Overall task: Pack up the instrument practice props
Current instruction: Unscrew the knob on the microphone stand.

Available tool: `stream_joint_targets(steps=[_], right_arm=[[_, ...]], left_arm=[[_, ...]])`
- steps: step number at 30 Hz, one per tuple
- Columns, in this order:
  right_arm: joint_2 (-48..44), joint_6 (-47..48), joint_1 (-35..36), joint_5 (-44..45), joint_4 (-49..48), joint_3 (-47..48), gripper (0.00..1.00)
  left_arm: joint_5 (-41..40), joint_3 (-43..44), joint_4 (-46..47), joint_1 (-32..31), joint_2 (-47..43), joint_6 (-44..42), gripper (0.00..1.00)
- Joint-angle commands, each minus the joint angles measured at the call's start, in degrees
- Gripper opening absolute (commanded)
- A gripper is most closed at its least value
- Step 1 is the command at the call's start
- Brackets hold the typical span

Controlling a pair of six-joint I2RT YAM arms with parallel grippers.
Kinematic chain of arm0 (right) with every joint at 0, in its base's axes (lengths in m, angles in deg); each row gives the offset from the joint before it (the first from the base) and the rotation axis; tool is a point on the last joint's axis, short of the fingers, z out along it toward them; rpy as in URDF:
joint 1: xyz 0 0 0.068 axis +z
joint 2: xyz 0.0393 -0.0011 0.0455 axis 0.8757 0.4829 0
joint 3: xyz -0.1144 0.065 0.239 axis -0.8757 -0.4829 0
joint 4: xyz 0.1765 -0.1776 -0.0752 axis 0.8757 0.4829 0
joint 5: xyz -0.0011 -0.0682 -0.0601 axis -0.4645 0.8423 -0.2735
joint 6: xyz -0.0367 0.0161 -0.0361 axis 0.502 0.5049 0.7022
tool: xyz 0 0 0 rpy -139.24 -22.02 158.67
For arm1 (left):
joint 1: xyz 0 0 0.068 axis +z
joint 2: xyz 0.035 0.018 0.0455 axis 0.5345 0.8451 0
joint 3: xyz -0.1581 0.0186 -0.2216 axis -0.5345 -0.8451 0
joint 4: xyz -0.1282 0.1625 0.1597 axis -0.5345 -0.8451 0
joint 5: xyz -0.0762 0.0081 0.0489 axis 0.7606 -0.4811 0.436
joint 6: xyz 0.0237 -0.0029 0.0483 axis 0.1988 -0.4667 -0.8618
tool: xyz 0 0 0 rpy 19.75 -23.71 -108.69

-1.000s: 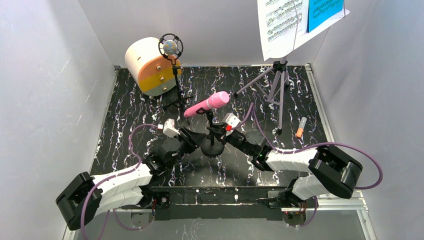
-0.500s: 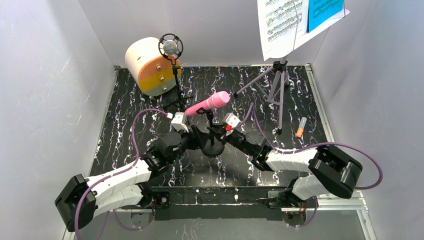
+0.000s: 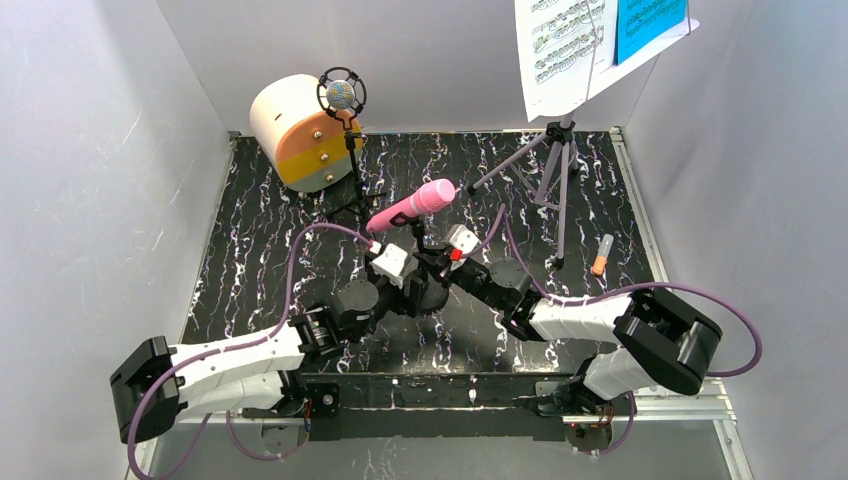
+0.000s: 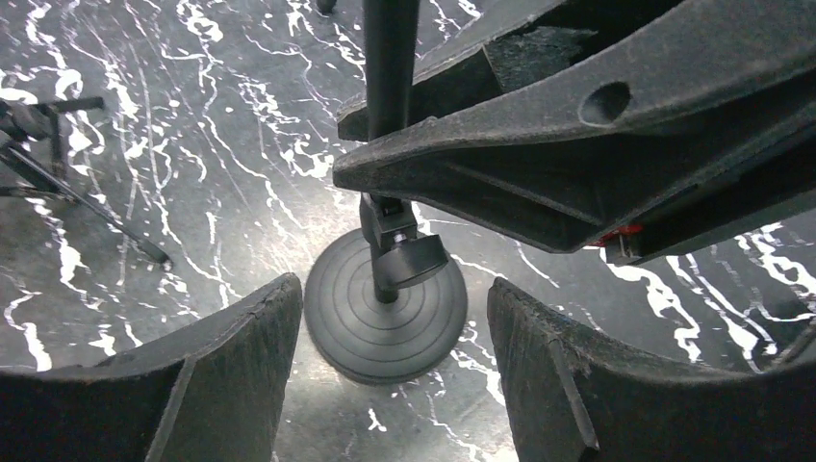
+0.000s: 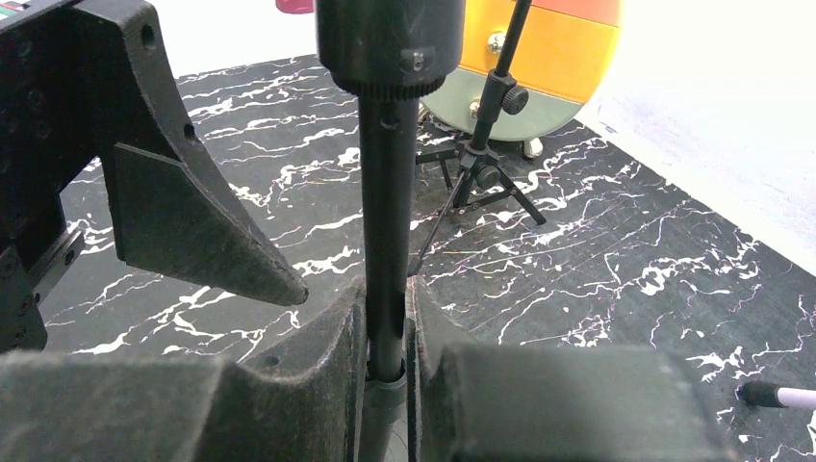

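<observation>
Steadying the stand pole to work its knob.
Right fingers are clamping the pole; left fingers, wide beside it, should be lining up squarely with the knob below the right ones.

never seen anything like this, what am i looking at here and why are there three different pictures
This is a robot with a left arm and a right arm, bolted at the near edge of a black marbled table. The wide picture comes from a fixed camera above and behind the arms. The other two come from a small camera on each wrist, so each shows its own fingers up close.

In the middle, a pink toy microphone sits on a black round-based stand. The right gripper is shut on the stand's pole. The left gripper is open, with a finger on either side of the stand.

At the back are a silver-headed microphone on a thin tripod, a cream cylinder box, and a lilac music rack carrying white and blue pages. A small orange-tipped pen lies on the right.
</observation>
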Motion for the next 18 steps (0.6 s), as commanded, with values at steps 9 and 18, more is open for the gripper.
stream_joint_targets(steps=[9, 18], right_arm=[[4.4, 1.0, 0.3, -0.5, 13.1, -1.0, 0.01], [4.7, 1.0, 0.3, -0.3, 13.1, -0.8, 0.01]], left_arm=[[-16.3, 4.3, 3.8, -7.8, 7.4, -18.9, 0.66], [-20.8, 2.8, 12.5, -9.5, 10.6, -24.8, 0.44]])
